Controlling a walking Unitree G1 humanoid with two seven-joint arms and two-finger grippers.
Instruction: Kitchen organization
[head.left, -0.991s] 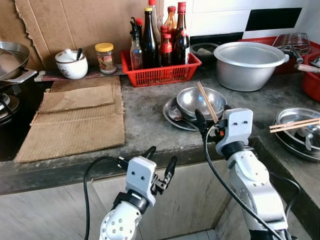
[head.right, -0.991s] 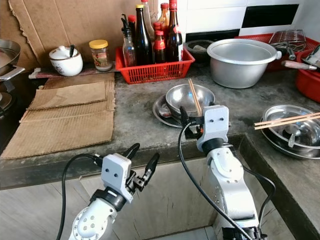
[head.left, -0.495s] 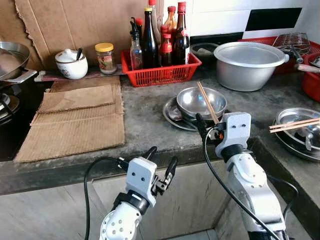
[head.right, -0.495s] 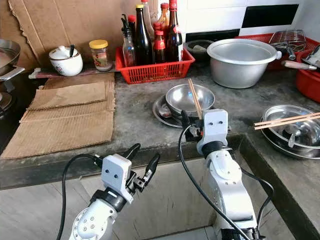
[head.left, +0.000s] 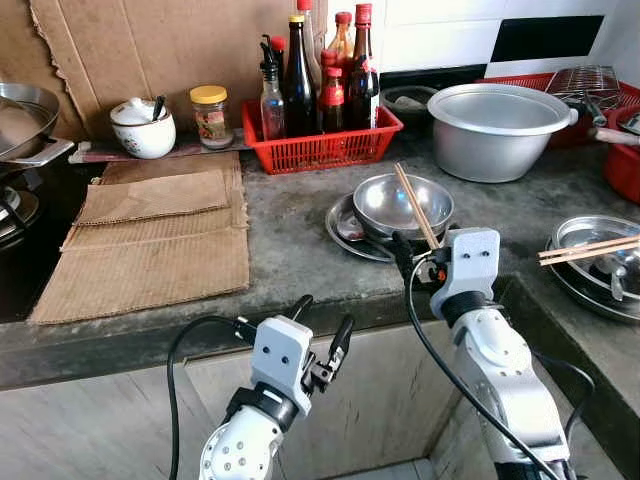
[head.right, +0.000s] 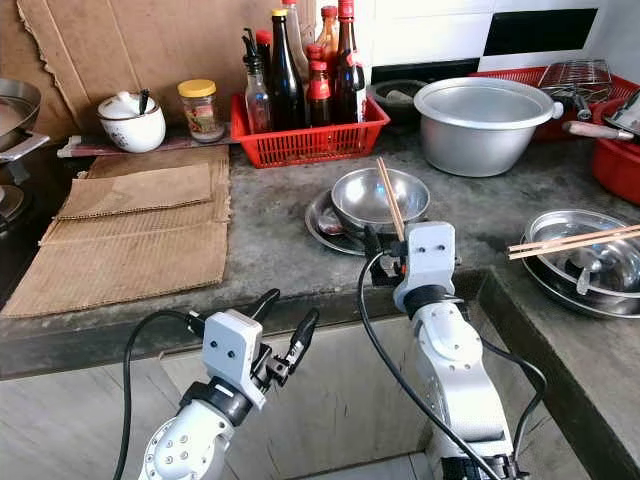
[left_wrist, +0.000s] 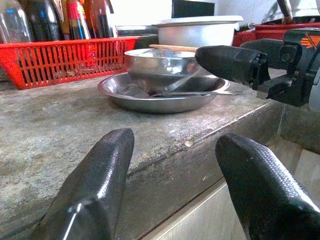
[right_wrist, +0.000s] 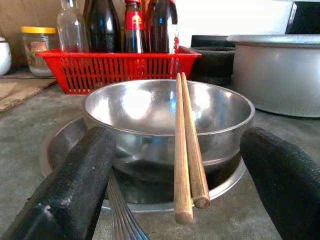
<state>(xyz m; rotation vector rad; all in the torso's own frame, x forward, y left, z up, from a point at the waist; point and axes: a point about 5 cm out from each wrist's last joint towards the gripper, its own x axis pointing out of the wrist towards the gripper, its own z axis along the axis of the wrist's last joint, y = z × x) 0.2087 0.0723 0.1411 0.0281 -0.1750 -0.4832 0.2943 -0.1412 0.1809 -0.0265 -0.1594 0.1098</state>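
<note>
A steel bowl (head.left: 403, 203) sits on a steel plate (head.left: 345, 228) near the counter's front edge. A pair of wooden chopsticks (head.left: 414, 205) lies across the bowl's rim, their near ends (right_wrist: 185, 150) sticking out toward me. My right gripper (head.left: 422, 256) hovers open at the front of the plate, one finger (right_wrist: 75, 195) on each side of the chopstick ends, holding nothing. A thin utensil (right_wrist: 120, 210) rests in the plate. My left gripper (head.left: 320, 335) is open and empty at the counter edge (left_wrist: 165, 150), pointing at the plate (left_wrist: 160, 97).
Behind the bowl stand a red basket (head.left: 320, 148) of bottles and a large metal pot (head.left: 497, 125). Cardboard sheets (head.left: 150, 235), a white jar (head.left: 143, 127), a yellow-lidded jar (head.left: 210, 115) and a wok (head.left: 20, 115) are to the left. A steel pan (head.left: 600, 255) with chopsticks lies right.
My right gripper has sunk a little and drawn slightly back toward the counter edge, still open. The left arm, bowl and chopsticks have not moved.
</note>
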